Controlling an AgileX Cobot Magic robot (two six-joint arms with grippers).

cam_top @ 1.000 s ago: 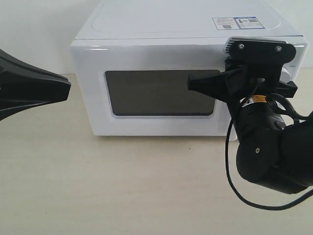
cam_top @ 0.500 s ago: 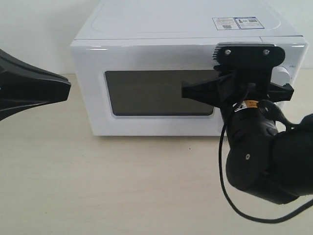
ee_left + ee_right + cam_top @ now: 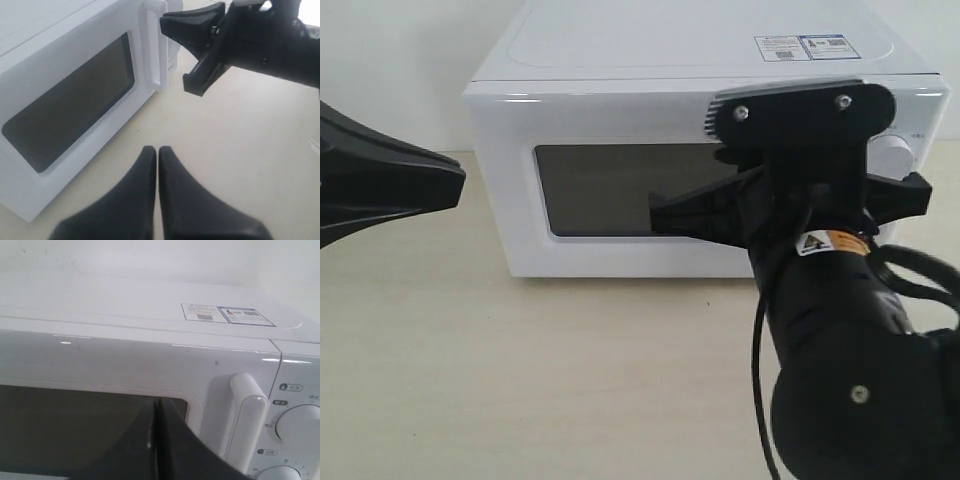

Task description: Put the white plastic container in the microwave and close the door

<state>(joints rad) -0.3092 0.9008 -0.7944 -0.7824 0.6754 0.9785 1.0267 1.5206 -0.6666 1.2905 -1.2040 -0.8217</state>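
the microwave (image 3: pixel 620 110) stood at 12 o'clock on the desk (image 3: pixel 520 380) in the exterior view, with its front face toward the camera. the door (image 3: pixel 610 250) was shut, flush with the case. its window (image 3: pixel 75 95) was too dark to show the cavity. the handle (image 3: pixel 245 420) ran upright along the 3 o'clock edge of the door, and the dials (image 3: pixel 300 422) sat on the panel just beyond it, further toward 3 o'clock. two stickers (image 3: pixel 807 47) lay flat on the top panel toward 1 o'clock.

left gripper (image 3: pixel 157 150): nearly shut, with the fingers a narrow gap apart and nothing between them. in the exterior view it was at 9 o'clock, above the desk, pointing toward 3 o'clock. it was clear of the microwave, near the door's 9 o'clock edge.

right gripper (image 3: pixel 156 405): clenched, with the fingers meeting at a thin seam and nothing grasped. its tips were in front of the door at the 2 o'clock corner of the window, just beside the handle. whether they touched the door could not be told.

the right arm (image 3: pixel 840 330) filled the 4 to 5 o'clock part of the exterior view and covered the handle and part of the window. a black cable (image 3: pixel 757 400) hung in a loop along its 9 o'clock side.
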